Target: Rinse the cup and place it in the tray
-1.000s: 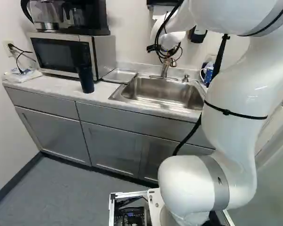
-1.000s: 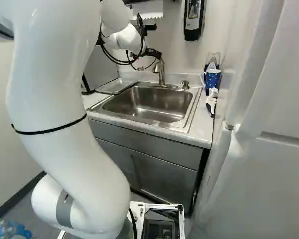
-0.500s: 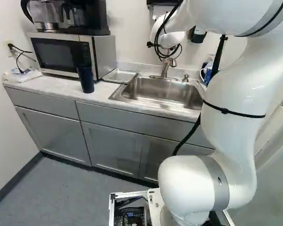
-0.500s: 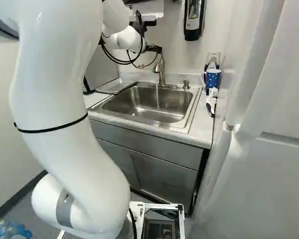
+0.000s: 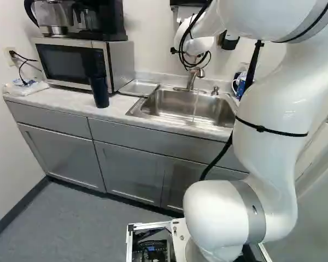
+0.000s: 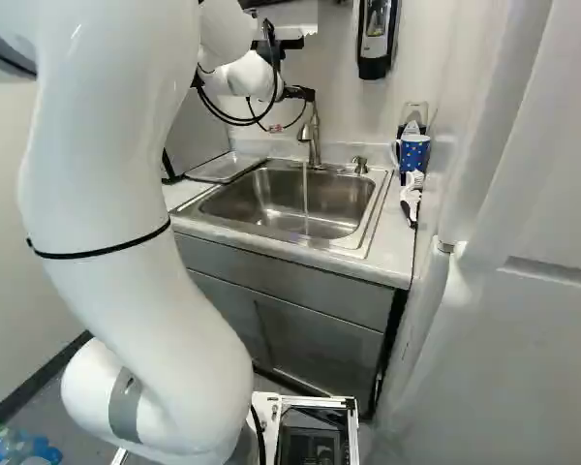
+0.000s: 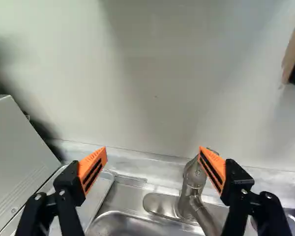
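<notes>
My gripper (image 6: 299, 94) is at the faucet head in the right base view. The wrist view shows the gripper (image 7: 153, 153) wide open, nothing held; one orange-padded finger overlaps the faucet (image 7: 190, 189). From the faucet (image 6: 312, 136) a thin stream of water falls into the steel sink (image 6: 242, 199). A tall dark blue cup (image 5: 99, 91) stands upright on the counter before the microwave. Left of the sink lies a shallow metal tray (image 5: 139, 88), also seen as a tray (image 7: 101, 196) in the wrist view. A blue dotted mug (image 6: 414, 152) stands right of the sink.
The microwave (image 5: 71, 64) stands left of the tray with a coffee maker (image 5: 98, 19) on top. Brushes (image 6: 412, 199) lie near the mug. A soap dispenser (image 6: 375, 39) hangs on the wall; a white door (image 6: 533, 291) borders the right side.
Water has begun to run from the faucet. My gripper has risen slightly beside the faucet head and remains open. The base, cup and tray have stayed put.
</notes>
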Robot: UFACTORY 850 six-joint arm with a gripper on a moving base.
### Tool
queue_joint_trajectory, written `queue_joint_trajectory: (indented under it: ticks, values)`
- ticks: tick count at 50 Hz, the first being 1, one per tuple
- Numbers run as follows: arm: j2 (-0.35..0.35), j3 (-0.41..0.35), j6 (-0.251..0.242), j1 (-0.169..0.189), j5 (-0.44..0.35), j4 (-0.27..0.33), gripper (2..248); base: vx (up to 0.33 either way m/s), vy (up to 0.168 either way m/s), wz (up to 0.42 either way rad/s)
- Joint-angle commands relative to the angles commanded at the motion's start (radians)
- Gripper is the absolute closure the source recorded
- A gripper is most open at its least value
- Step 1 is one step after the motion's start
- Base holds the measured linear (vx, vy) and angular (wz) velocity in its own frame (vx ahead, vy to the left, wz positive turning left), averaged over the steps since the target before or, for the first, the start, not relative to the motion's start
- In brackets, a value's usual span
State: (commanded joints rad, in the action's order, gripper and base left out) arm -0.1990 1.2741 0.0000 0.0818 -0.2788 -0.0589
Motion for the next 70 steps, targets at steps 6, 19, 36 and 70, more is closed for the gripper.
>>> queue_joint_trajectory:
  ticks: [6, 19, 36, 70]
  values:
    - [0.016, -0.017, 0.0, 0.007, 0.0, 0.0, 3, 0.0, 0.0, 0.0]
    - [0.066, -0.072, 0.0, 0.03, 0.0, 0.0, 3, 0.0, 0.0, 0.0]
    - [0.142, -0.151, 0.0, 0.059, 0.013, 0.0, 3, 0.0, 0.0, 0.0]
    - [0.295, -0.303, 0.0, 0.092, 0.17, 0.0, 3, 0.0, 0.0, 0.0]
